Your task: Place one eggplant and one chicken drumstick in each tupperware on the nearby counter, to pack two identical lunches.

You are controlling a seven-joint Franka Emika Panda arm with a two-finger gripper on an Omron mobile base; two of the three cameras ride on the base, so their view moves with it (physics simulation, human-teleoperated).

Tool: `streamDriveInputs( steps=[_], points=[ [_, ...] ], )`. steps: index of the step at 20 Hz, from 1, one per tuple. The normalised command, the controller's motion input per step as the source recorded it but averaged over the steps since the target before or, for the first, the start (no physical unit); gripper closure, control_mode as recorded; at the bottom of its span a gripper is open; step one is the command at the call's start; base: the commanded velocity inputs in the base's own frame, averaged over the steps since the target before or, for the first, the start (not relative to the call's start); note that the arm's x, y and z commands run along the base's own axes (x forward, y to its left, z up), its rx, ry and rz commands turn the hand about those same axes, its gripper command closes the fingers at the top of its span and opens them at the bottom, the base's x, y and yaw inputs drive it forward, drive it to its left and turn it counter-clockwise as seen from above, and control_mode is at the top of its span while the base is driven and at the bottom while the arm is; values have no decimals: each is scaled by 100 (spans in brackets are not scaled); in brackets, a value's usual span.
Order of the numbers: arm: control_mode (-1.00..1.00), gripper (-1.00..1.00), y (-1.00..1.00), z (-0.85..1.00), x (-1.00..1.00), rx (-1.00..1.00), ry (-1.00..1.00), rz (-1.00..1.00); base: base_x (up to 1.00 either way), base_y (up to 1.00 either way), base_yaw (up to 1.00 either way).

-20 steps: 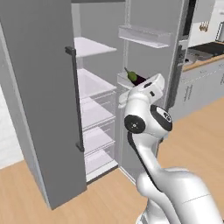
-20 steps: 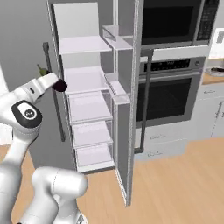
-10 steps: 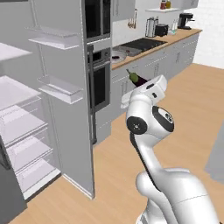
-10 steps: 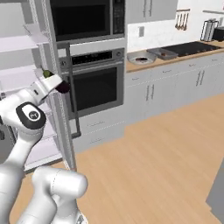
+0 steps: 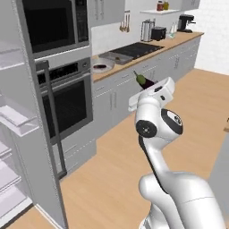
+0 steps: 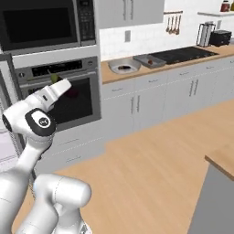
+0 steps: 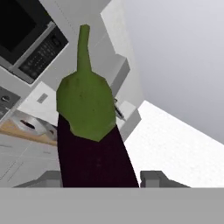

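Across the kitchen floor your claw (image 7: 100, 177) grips the eggplant (image 7: 89, 140) mid-body; it looks smooth, firm, possibly slippery, so hold steady.

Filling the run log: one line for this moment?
claw: shut on dark purple green-capped eggplant | light grey bowl-like tupperware: on wooden counter

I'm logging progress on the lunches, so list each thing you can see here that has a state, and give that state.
End effector: shut on the eggplant.
Eggplant: held in the air, stem pointing away from the hand.
Light tupperware: on the counter, something dark inside.
Dark tupperware: on the counter beside it.
Oven: door shut.
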Motion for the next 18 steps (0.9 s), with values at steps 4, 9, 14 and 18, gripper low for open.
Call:
streamDriveInputs(
  steps=[4, 9, 14, 18],
  points=[
    [100, 100, 0, 0, 0, 0, 0, 0, 100, -24, 0],
    [100, 100, 0, 0, 0, 0, 0, 0, 100, 0, 0],
    [100, 100, 0, 0, 0, 0, 0, 0, 100, 0, -3],
    [100, 100, 0, 0, 0, 0, 0, 0, 100, -9, -2]
  ],
)
